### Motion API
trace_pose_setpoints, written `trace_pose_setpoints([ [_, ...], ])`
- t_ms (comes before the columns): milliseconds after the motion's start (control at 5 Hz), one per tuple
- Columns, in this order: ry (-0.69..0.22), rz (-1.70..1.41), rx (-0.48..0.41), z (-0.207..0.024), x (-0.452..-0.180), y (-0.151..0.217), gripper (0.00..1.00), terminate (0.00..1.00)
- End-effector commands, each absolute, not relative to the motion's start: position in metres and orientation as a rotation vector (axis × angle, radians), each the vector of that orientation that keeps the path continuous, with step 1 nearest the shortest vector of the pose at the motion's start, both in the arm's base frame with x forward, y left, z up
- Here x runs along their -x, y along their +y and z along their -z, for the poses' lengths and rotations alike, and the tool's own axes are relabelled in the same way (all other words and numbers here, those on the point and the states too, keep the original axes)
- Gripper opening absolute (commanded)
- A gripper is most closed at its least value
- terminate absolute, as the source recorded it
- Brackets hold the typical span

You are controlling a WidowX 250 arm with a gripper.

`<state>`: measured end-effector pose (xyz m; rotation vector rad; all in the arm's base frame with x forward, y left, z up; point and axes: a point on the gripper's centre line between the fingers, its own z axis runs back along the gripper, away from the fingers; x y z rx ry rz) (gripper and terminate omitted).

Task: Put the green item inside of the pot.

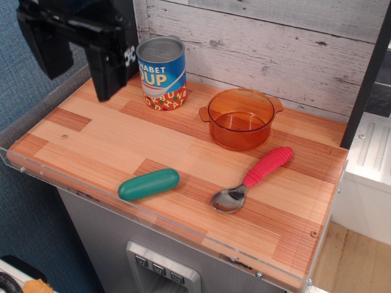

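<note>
The green item point(148, 184), a smooth teal-green capsule, lies on its side near the front edge of the wooden table, left of centre. The pot point(241, 119), small, round, translucent orange with two little side handles, stands empty at the back, right of centre. My black gripper point(76, 67) hangs at the far back left, high above the table, well away from both the capsule and the pot. Its two fingers point(105, 76) stand apart with nothing between them.
A blue soup can point(161, 72) stands upright at the back, just right of the gripper and left of the pot. A spoon with a pink handle point(253, 177) lies in front of the pot. A clear acrylic lip point(153, 213) runs along the table's front edge; a wood-plank wall point(275, 43) stands behind.
</note>
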<state>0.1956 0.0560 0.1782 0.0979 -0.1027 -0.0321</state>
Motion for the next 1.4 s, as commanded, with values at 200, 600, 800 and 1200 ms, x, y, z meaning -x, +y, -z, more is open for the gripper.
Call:
trace_pose_setpoints([
  [200,-0.134,0.277,-0.122,-0.121,-0.218,0.049,1.00,0.00],
  [600,-0.144,0.377,-0.100,-0.074,-0.231,0.045,1.00,0.00],
  [800,-0.158,0.411,-0.107,-0.059,-0.239,0.043,1.00,0.00],
  [1200,-0.164,0.463,-0.121,-0.035,-0.243,0.037,1.00,0.00],
])
